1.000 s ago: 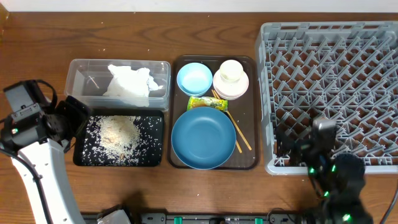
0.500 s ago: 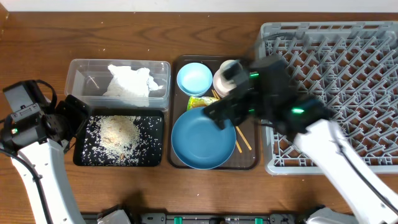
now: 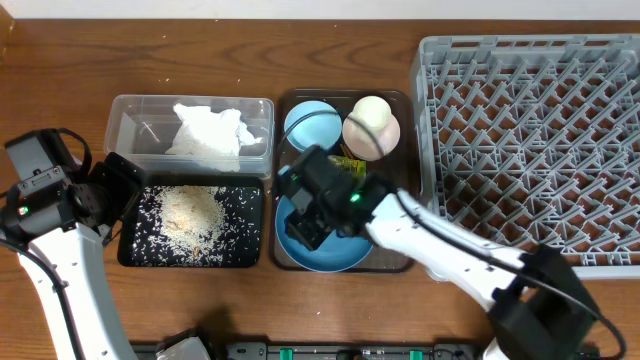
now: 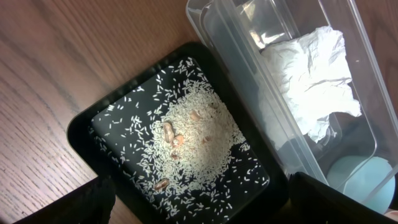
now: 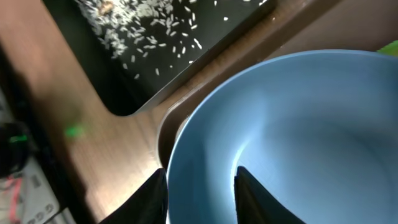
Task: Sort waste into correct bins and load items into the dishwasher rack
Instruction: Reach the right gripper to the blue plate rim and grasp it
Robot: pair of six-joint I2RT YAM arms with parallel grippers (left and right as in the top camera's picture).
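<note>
The dark-blue plate (image 3: 340, 256) lies on the brown serving tray (image 3: 402, 258). My right gripper (image 3: 300, 224) sits at the plate's left rim. In the right wrist view its fingers (image 5: 201, 172) straddle the rim of the plate (image 5: 298, 124), one outside and one inside, still apart and closing. My left gripper (image 3: 120, 190) hangs open over the black tray (image 3: 135, 255) of rice (image 3: 190, 212); its dark fingers frame the rice (image 4: 193, 143). The white napkin (image 3: 208, 130) lies in the clear tub (image 3: 130, 110). The snack wrapper (image 3: 346, 163) peeks out behind my right arm. The chopsticks are hidden.
A light-blue bowl (image 3: 313, 125) and a white bowl holding a cream cup (image 3: 371, 127) stand at the back of the serving tray. The grey dishwasher rack (image 3: 530, 150) fills the right side. The black tray's corner (image 5: 155, 62) lies just left of the plate.
My right arm has swung from the rack's front edge across the serving tray to the plate's left rim, and its jaws are closing. The left arm has stayed put.
</note>
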